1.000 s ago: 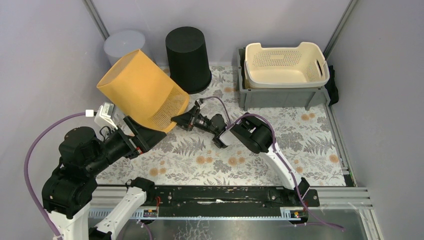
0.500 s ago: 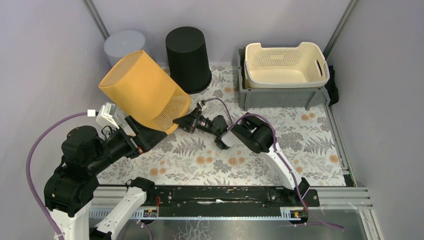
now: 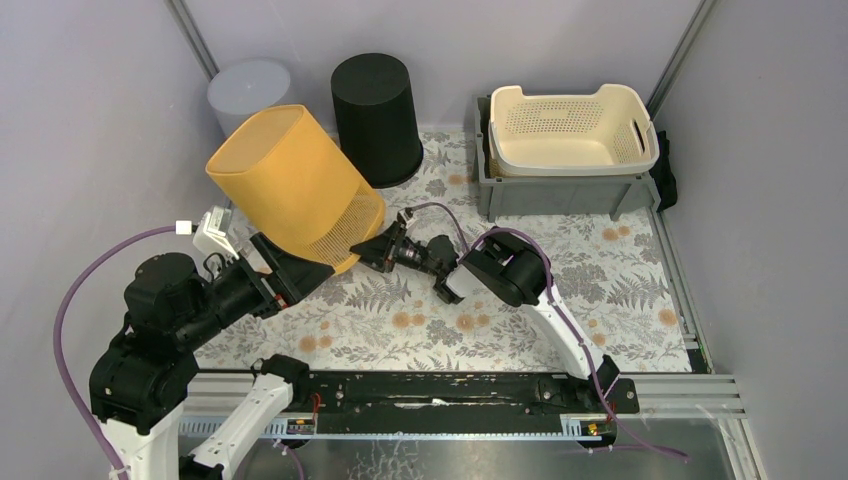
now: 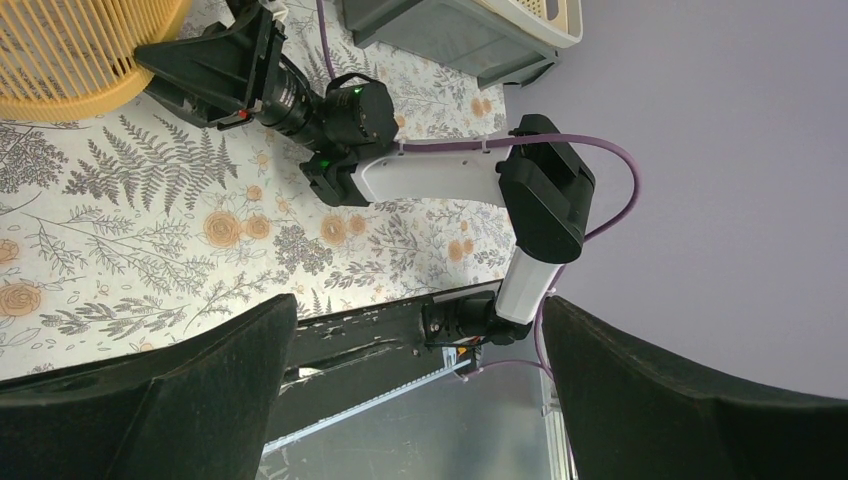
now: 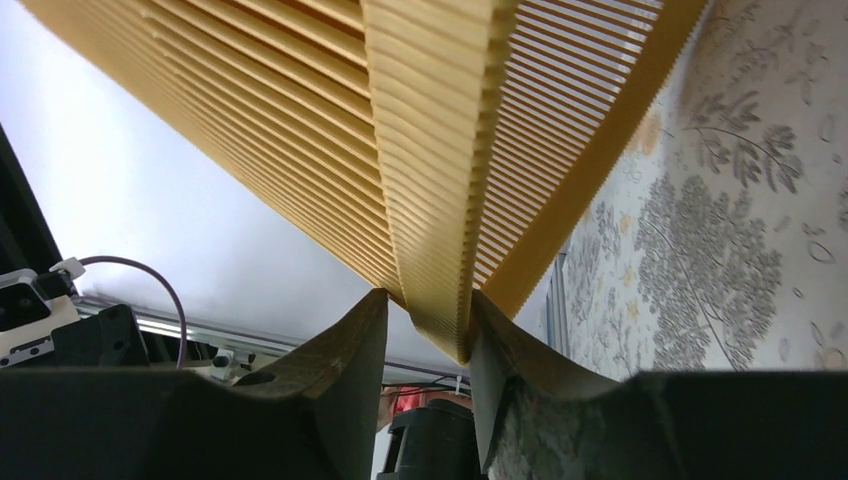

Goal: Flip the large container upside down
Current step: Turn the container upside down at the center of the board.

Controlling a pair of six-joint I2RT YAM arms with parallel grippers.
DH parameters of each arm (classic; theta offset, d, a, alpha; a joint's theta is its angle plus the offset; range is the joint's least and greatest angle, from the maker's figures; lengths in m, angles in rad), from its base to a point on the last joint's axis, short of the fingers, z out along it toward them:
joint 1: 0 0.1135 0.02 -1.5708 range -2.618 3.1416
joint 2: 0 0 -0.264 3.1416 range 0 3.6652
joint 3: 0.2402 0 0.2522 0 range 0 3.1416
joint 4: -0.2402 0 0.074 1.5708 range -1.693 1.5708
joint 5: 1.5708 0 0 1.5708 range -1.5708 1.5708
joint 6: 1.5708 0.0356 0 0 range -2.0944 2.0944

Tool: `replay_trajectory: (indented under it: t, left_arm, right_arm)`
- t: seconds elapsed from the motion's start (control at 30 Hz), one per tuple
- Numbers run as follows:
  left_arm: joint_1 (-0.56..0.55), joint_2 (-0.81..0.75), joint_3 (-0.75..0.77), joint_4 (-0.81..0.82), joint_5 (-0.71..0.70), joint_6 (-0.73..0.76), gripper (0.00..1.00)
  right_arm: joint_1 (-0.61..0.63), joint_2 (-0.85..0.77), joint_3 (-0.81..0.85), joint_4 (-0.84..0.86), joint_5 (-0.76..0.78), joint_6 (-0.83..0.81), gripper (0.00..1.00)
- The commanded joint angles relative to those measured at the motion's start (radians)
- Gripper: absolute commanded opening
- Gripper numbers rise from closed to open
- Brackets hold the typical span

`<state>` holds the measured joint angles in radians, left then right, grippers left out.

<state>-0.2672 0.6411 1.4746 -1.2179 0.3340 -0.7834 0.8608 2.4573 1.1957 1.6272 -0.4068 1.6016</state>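
At the far left the left gripper (image 3: 292,270) sits high beside the orange container (image 3: 290,185), its jaws spread wide with nothing between them. From above its fingers seem to touch the container's near lower wall, though the angle leaves that unsure. The container stands tilted on the floral mat (image 3: 600,280), closed base up and leaning toward the back left, slatted mouth end down toward the near right. Behind it stand a pale grey bin (image 3: 248,85) and, just to the right, a black bin (image 3: 376,115), both mouth down. Right of the container's low edge, the right gripper (image 3: 378,248) reaches in from the table's centre. The wrist view shows its two fingers (image 5: 350,350) pinched tight on the container's ribbed wall by the rim. Farther right, well apart from both arms, a cream perforated basket (image 3: 570,150) sits in a grey crate (image 3: 560,195) at the back.
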Motion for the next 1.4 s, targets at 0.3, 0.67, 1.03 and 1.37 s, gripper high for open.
replay_trajectory:
  t: [0.3,0.67,1.03,1.37]
  left_arm:
    - [0.002,-0.014,-0.013,0.058,0.022,-0.008,1.0]
    - [0.002,-0.015,-0.019,0.062,0.022,-0.008,1.0]
    - [0.002,-0.015,-0.028,0.069,0.024,-0.01,1.0]
    - [0.002,-0.018,-0.046,0.085,0.03,-0.013,1.0]
  right_arm:
    - [-0.014,-0.074,-0.094,-0.056,0.024,-0.026,0.46]
    - [-0.016,-0.126,-0.143,-0.249,0.04,-0.075,0.52]
    - [-0.016,-0.208,-0.163,-0.49,0.036,-0.156,0.58]
    - [-0.016,-0.31,-0.179,-0.77,0.019,-0.265,0.61]
